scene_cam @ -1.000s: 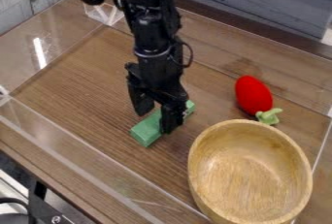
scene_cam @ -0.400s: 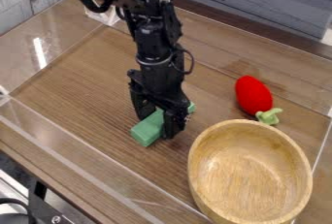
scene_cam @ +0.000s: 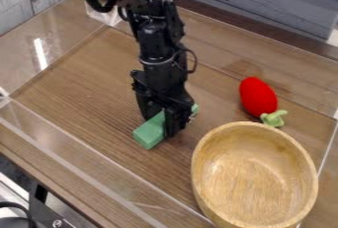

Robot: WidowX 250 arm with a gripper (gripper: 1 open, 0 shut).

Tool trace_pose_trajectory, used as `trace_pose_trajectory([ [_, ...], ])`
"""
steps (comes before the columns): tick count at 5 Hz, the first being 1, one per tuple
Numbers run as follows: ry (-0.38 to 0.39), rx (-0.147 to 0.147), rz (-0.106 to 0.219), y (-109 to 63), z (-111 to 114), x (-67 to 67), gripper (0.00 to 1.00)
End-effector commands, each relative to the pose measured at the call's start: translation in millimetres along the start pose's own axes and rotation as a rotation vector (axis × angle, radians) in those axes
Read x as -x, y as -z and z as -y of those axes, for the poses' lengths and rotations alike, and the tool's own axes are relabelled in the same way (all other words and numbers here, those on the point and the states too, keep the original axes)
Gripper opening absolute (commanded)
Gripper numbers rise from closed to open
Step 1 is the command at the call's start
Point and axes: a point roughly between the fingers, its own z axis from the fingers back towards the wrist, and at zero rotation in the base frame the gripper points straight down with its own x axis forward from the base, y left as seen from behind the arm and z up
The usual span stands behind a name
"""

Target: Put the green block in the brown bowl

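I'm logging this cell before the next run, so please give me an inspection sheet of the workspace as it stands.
Surface: wooden table, inside a clear low wall.
Job's things: green block flat on the table, left of the brown bowl; bowl is empty.
Clutter: red strawberry toy behind the bowl.
Grippers: hand pointing down, its fingers straddling the block; block not lifted; whether the grip is closed cannot be told.
Cables: a black one along the arm, another at the bottom left of the view.
Surroundings: grey wall behind the table.
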Motion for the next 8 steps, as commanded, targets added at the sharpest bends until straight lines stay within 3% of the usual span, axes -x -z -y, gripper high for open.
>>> trace_pose_trajectory([
  [1, -0.023, 0.004, 0.045, -12.6, -5.8, -9.3, 1.00],
  [6, -0.047, 0.013, 0.025, -6.9, -10.3, -13.4, 1.00],
  [7, -0.054, 0.014, 0.022, -6.5, -12.2, -12.9, 0.00],
  [8, -0.065, 0.013, 0.020, -9.2, -15.0, -11.9, 0.00],
])
